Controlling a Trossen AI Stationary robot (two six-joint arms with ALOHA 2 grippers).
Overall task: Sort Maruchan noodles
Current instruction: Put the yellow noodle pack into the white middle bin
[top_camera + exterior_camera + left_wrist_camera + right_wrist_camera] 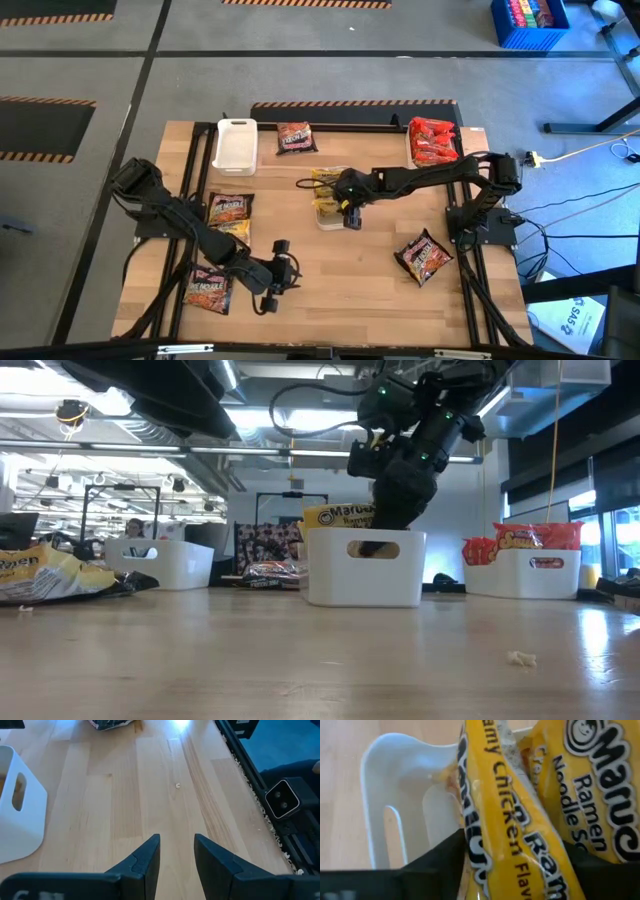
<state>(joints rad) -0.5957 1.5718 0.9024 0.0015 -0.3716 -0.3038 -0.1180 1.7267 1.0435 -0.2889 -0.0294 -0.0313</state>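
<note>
My right gripper (347, 212) reaches down into the middle white tray (325, 222) and is opening around a yellow Maruchan packet (510, 835). Another yellow packet (590, 785) lies beside it in that tray. In the low view, the right gripper (385, 525) dips behind the tray's front wall (365, 570). My left gripper (275, 278) hovers open over bare wood near the table's near edge, its fingers (145, 862) apart. Loose packets lie flat at the left (228, 208), near left (208, 290), far middle (295, 137) and right (423, 257). My right gripper is letting go of the yellow packet between its two fingers (442, 857), one beside each flat face (485, 850). It comes from above, slanting down into the tray. The packet stands on edge between the fingers; its lower end is hidden by the tray wall.
An empty white tray (236, 146) sits at the far left. A tray of red packets (432, 140) sits at the far right. A small crumb (178, 785) lies on the wood ahead of my left gripper. The table's black frame rail (255, 785) runs along its edge.
</note>
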